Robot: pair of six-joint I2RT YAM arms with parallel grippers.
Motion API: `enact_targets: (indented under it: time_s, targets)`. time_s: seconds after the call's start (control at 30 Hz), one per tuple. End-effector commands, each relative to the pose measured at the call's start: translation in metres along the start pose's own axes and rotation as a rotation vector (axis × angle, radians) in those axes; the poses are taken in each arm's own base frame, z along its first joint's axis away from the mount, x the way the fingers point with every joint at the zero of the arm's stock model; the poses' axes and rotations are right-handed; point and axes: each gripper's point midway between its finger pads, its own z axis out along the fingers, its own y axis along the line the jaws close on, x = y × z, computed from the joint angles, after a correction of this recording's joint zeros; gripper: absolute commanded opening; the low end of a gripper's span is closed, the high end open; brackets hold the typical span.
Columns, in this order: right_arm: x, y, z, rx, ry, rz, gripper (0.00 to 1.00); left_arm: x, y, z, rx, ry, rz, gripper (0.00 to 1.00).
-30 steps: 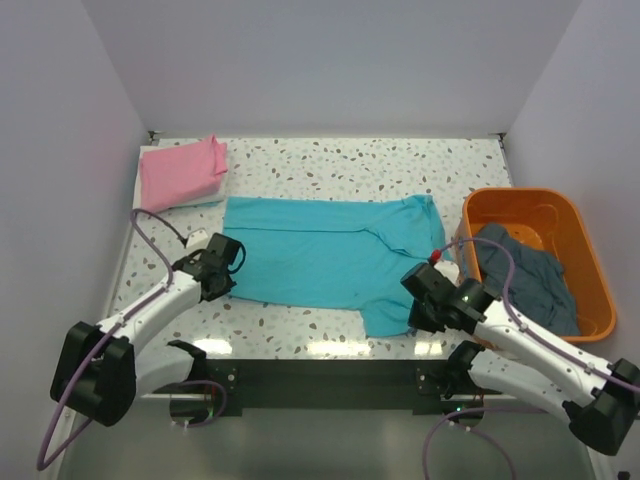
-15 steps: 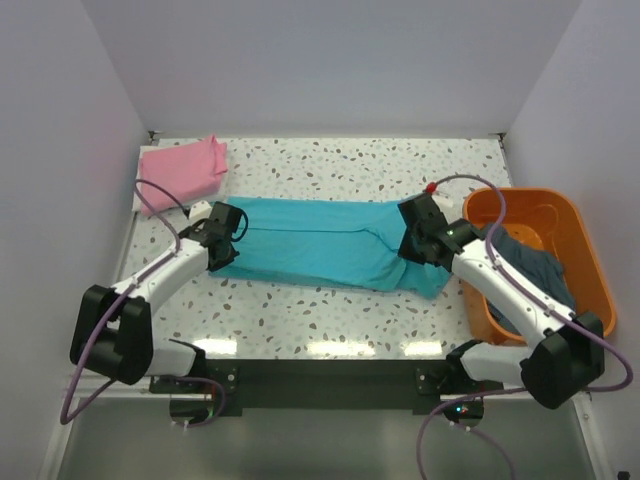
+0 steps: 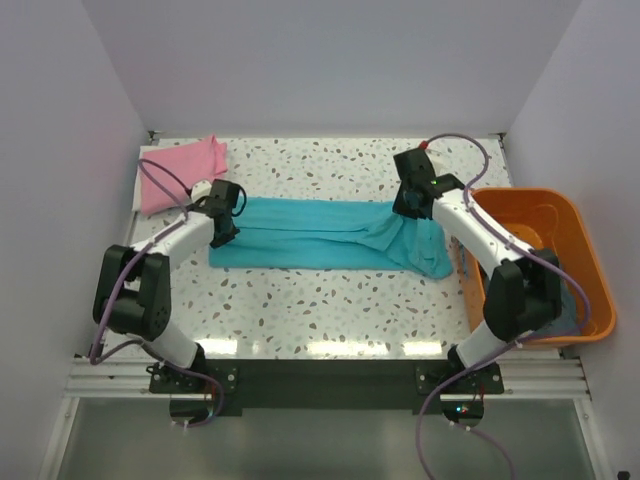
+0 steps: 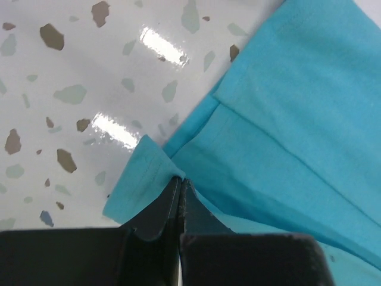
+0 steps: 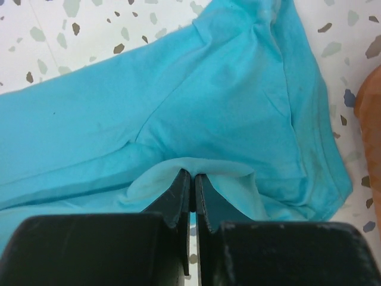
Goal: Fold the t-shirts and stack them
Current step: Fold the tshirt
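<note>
As your left claw [image 4: 180, 183] and right claw [image 5: 191, 179] pinch thin edges of the turquoise cotton t-shirt [image 3: 300, 235], cloth may slip.

No text, label, brand, number or sign can be read in any of the three views.
</note>
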Motion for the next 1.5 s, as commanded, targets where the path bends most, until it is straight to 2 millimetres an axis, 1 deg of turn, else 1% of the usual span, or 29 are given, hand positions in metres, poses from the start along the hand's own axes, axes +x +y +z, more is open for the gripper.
enact_targets:
  time_s: [0.0, 0.03, 0.07, 0.1, 0.13, 0.17, 0.2, 0.23, 0.27, 0.3, 0.33, 0.37, 0.4, 0.47, 0.5, 0.53, 0.57, 0.6, 0.63, 0.67, 0.7, 0.87, 0.9, 1.0, 1.03, 1.23, 1.27, 1.4, 1.47]
  targets:
    - [-0.029, 0.014, 0.017, -0.003, -0.033, -0.022, 0.0, -0.033, -0.022, 0.01, 0.024, -0.067, -0.027, 0.0]
    - [-0.031, 0.016, 0.023, 0.001, -0.028, -0.043, 0.0, -0.034, -0.019, 0.018, -0.012, -0.069, -0.016, 0.01]
    - [-0.033, 0.017, 0.028, 0.009, -0.025, -0.05, 0.0, -0.038, -0.014, 0.022, -0.04, -0.073, -0.025, 0.07]
    - [-0.036, 0.019, 0.042, 0.027, -0.011, -0.055, 0.0, -0.046, -0.017, 0.023, -0.043, -0.085, -0.038, 0.19]
    - [-0.038, 0.02, 0.049, 0.031, -0.007, -0.07, 0.0, -0.049, -0.018, 0.026, -0.039, -0.081, -0.043, 0.54]
    - [-0.039, 0.022, 0.058, 0.035, -0.002, -0.08, 0.0, -0.047, -0.016, 0.033, -0.057, -0.062, -0.04, 0.59]
    - [-0.052, 0.028, 0.062, 0.018, -0.022, -0.089, 0.0, -0.051, -0.02, 0.033, -0.047, -0.066, -0.035, 0.65]
    - [-0.044, 0.029, 0.084, 0.026, 0.014, -0.152, 0.02, -0.051, -0.023, 0.034, -0.031, -0.059, -0.032, 0.84]
    - [-0.045, 0.029, 0.089, 0.034, 0.037, -0.167, 0.08, -0.053, -0.026, 0.032, -0.018, -0.06, -0.029, 0.95]
    - [-0.065, 0.04, 0.087, 0.016, 0.015, -0.178, 0.24, -0.054, -0.027, 0.031, -0.008, -0.06, -0.017, 1.0]
    - [-0.047, 0.033, 0.101, 0.059, 0.095, -0.23, 0.37, -0.057, -0.028, 0.026, 0.002, -0.069, -0.021, 1.0]
    - [-0.058, 0.038, 0.098, 0.056, 0.083, -0.227, 0.52, -0.059, -0.028, 0.023, 0.006, -0.073, -0.024, 1.0]
    - [-0.054, 0.037, 0.098, 0.059, 0.104, -0.239, 0.58, -0.059, -0.026, 0.019, 0.011, -0.078, -0.017, 1.0]
    - [-0.059, 0.042, 0.088, 0.019, 0.085, -0.223, 0.63, -0.067, -0.028, 0.007, 0.044, -0.1, -0.028, 1.0]
    - [-0.045, 0.038, 0.089, 0.009, 0.112, -0.225, 0.86, -0.067, -0.026, 0.003, 0.049, -0.102, -0.024, 1.0]
    - [-0.046, 0.043, 0.087, -0.026, 0.091, -0.205, 0.88, -0.071, -0.025, -0.005, 0.063, -0.112, -0.031, 1.0]
    - [-0.054, 0.046, 0.069, -0.067, 0.06, -0.18, 0.9, -0.07, -0.026, -0.009, 0.079, -0.111, -0.029, 1.0]
    - [-0.036, 0.049, 0.07, -0.115, 0.095, -0.163, 0.99, -0.068, -0.026, -0.011, 0.092, -0.106, -0.016, 1.0]
    - [-0.03, 0.05, 0.064, -0.147, 0.1, -0.147, 0.99, -0.069, -0.03, -0.018, 0.125, -0.109, -0.02, 1.0]
    - [-0.013, 0.045, 0.056, -0.172, 0.131, -0.139, 0.99, -0.067, -0.032, -0.022, 0.144, -0.109, -0.015, 1.0]
    - [-0.009, 0.053, 0.052, -0.224, 0.131, -0.097, 0.99, -0.06, -0.032, -0.022, 0.156, -0.097, -0.001, 1.0]
    - [0.042, 0.055, 0.049, -0.322, 0.256, -0.039, 0.99, -0.032, -0.039, -0.03, 0.245, -0.053, 0.021, 1.0]
    - [0.041, 0.06, 0.05, -0.348, 0.247, -0.022, 0.99, -0.021, -0.033, -0.027, 0.238, -0.031, 0.027, 1.0]
    - [0.053, 0.065, 0.053, -0.374, 0.285, -0.007, 0.99, -0.011, -0.028, -0.03, 0.263, -0.028, 0.022, 1.0]
    - [0.059, 0.066, 0.058, -0.368, 0.305, -0.007, 0.99, -0.014, -0.025, -0.033, 0.26, -0.045, 0.018, 1.0]
    - [0.068, 0.09, 0.066, -0.434, 0.314, -0.001, 0.99, -0.017, -0.016, -0.037, 0.234, -0.069, 0.007, 1.0]
    - [0.061, 0.096, 0.065, -0.443, 0.301, -0.002, 0.99, -0.017, -0.017, -0.037, 0.237, -0.071, 0.006, 1.0]
    - [0.061, 0.118, 0.063, -0.487, 0.308, 0.013, 0.99, -0.015, -0.016, -0.035, 0.232, -0.064, 0.006, 1.0]
    - [0.052, 0.134, 0.068, -0.513, 0.283, 0.021, 0.99, -0.013, -0.016, -0.034, 0.228, -0.058, 0.006, 1.0]
